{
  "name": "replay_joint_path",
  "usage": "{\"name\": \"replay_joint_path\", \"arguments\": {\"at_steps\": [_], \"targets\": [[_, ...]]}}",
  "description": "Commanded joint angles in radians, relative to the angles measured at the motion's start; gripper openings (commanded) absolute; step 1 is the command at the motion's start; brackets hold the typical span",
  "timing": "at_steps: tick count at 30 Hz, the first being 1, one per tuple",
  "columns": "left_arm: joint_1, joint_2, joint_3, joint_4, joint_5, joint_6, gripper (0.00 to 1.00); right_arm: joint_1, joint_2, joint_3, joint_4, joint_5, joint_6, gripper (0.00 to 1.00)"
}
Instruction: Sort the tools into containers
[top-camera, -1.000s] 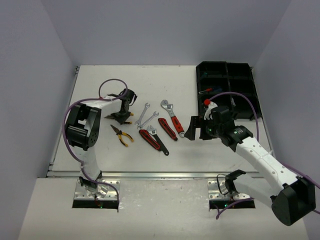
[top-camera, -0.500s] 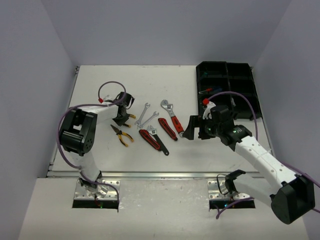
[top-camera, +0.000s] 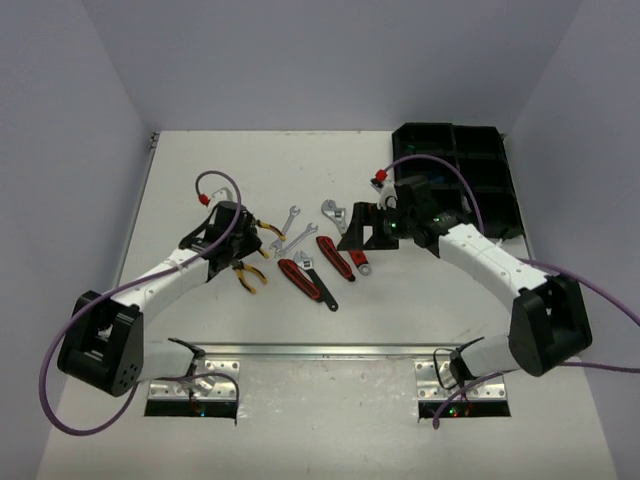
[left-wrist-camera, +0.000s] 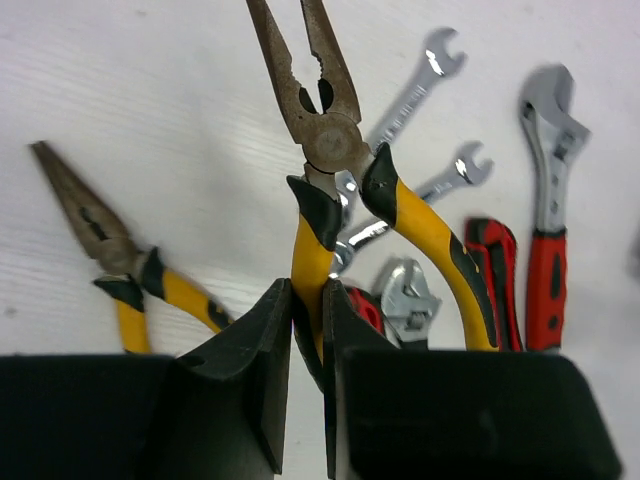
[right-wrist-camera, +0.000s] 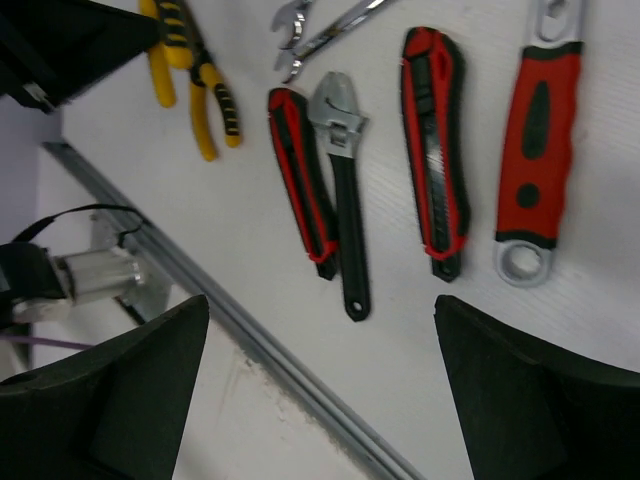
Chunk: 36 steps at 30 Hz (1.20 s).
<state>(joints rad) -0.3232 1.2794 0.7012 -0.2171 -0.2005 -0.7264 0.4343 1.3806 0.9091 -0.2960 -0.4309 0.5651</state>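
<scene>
Gripping one yellow handle of the pliers (left-wrist-camera: 325, 120), my left gripper (left-wrist-camera: 305, 300) is pinching it between fingers (left-wrist-camera: 250, 350) that are closed down to the width of that handle. The other handle is sticking out free to the right in my left wrist view, and the worn metal nose is pointing away from the camera. The pliers are lifted off the table (top-camera: 250, 160).

Just beside them on the left, a second pair of pliers (left-wrist-camera: 110, 250) is lying flat, slimmer in the nose and also yellow-handled. Behind the held pair, two silver wrenches (left-wrist-camera: 420, 85) are lying side by side at a slant, touching or nearly so.

My right gripper (right-wrist-camera: 320, 330) is hovering over the right end of the tool cluster with its fingers (right-wrist-camera: 540, 400) spread wide and nothing between them. Under it, four tools are lying roughly parallel. From left to right in my right wrist view they are a red-and-black tool (right-wrist-camera: 300, 170), the black-handled adjustable wrench (right-wrist-camera: 345, 200) touching it, another red-and-black tool (right-wrist-camera: 432, 140) a little apart, and the red-handled adjustable wrench (right-wrist-camera: 535, 130) with its ring end nearest the camera.

From above, the organiser tray (top-camera: 452, 140) is sitting at the far right corner of the table. It is near my right arm and well apart from my left gripper and the pliers it is holding.
</scene>
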Motion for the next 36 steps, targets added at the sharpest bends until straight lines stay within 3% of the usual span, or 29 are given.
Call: {"name": "replay_joint_path", "arguments": {"at_steps": [1,6,8,10,20,24,30,36], "targets": [[-0.092,-0.09,-0.034,0.187,0.206,0.116,0.0,0.009,0.135,0.138,0.121,-0.269,0.041,0.92],[-0.168,-0.201,-0.095,0.37,0.398,0.166,0.0,0.049,0.238,0.188,0.195,-0.346,0.096,0.88],[-0.194,-0.211,-0.1,0.387,0.417,0.174,0.0,0.076,0.265,0.211,0.206,-0.342,0.122,0.8],[-0.205,-0.207,-0.096,0.389,0.435,0.178,0.0,0.085,0.294,0.221,0.23,-0.339,0.159,0.65],[-0.22,-0.175,-0.076,0.341,0.381,0.187,0.0,0.098,0.305,0.224,0.233,-0.339,0.194,0.49],[-0.226,-0.17,-0.067,0.34,0.354,0.177,0.0,0.121,0.304,0.206,0.25,-0.333,0.204,0.26],[-0.247,-0.167,-0.048,0.327,0.31,0.176,0.0,0.133,0.32,0.184,0.339,-0.371,0.276,0.25],[-0.252,-0.179,-0.049,0.308,0.266,0.171,0.0,0.153,0.343,0.202,0.325,-0.357,0.288,0.24]]}}
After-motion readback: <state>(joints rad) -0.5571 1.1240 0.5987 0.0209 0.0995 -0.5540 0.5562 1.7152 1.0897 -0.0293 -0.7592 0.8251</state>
